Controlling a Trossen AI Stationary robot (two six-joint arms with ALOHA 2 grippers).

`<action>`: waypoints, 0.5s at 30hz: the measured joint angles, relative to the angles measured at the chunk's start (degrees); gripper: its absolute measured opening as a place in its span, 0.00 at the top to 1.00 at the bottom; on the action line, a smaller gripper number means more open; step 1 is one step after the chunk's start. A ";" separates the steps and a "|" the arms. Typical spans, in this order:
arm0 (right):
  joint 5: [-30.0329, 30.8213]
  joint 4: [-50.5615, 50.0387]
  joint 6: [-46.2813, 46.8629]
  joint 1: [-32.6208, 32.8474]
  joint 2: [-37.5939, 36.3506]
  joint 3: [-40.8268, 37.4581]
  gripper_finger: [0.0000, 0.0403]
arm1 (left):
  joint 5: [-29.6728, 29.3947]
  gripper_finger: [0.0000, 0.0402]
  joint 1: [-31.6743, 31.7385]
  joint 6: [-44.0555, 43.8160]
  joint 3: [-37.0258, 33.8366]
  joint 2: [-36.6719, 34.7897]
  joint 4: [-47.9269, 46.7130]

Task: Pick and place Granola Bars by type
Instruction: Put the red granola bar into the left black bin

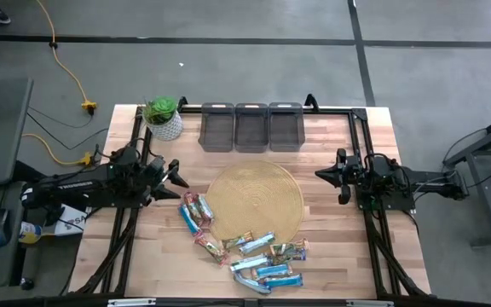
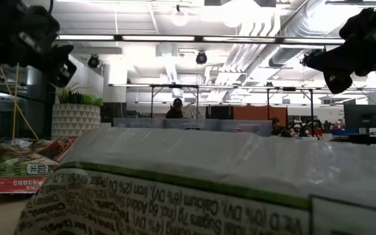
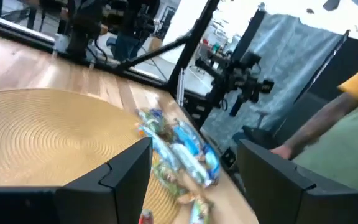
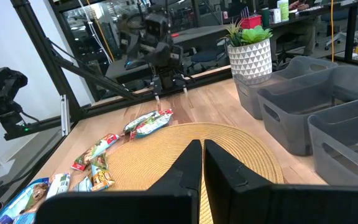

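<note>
1. My left gripper (image 1: 180, 178) is partly open, up in the air at 9 o'clock of the round mat (image 1: 254, 201).
2. My right gripper (image 1: 320, 174) is closed, at 3 o'clock.
3. The granola bars (image 1: 244, 249) lie around 6 to 8 o'clock.

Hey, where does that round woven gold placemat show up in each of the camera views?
High view: the placemat lies mid-table, below the three grey bins.
Low view: not visible; a wrapper close to the lens blocks the table.
Left wrist view: it fills the left side, beyond the open left fingers.
Right wrist view: it sits centre, behind the shut right fingers.
Shared landmark: the granola bars along its edge.
</note>
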 joint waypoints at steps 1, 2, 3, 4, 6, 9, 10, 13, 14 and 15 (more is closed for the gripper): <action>-0.01 -0.01 -0.01 0.01 -0.01 -0.02 1.00 | -0.60 0.43 0.00 -0.10 0.58 -0.04 1.11; 0.01 0.00 -0.02 0.00 0.00 0.00 1.00 | -0.71 0.43 0.00 -0.10 0.87 -0.10 2.46; 0.00 0.00 0.00 0.01 -0.02 0.00 1.00 | -0.85 0.43 0.00 -0.11 1.04 -0.12 3.97; -0.02 0.02 -0.01 0.01 -0.01 0.00 1.00 | -1.06 0.43 0.00 -0.15 1.10 -0.09 5.32; 0.00 0.02 0.00 -0.01 0.00 -0.01 1.00 | -1.14 0.43 0.00 -0.91 1.10 -0.05 6.68; -0.01 0.02 0.00 0.02 0.00 -0.01 1.00 | -2.05 0.43 0.00 -5.26 1.10 -0.08 9.54; -0.02 0.02 -0.02 0.01 0.00 0.01 1.00 | -2.69 0.43 0.00 -7.10 1.10 -0.08 10.37; 0.01 0.02 -0.01 0.00 -0.02 0.01 1.00 | -5.42 0.43 0.00 -11.78 1.10 -0.04 14.19; -0.01 0.02 -0.02 0.01 0.00 0.01 1.00 | -6.21 0.43 0.02 -12.54 1.11 -0.05 16.09; 0.01 0.02 0.00 0.01 -0.01 -0.01 1.00 | -6.97 0.43 0.02 -13.37 1.19 -0.08 18.02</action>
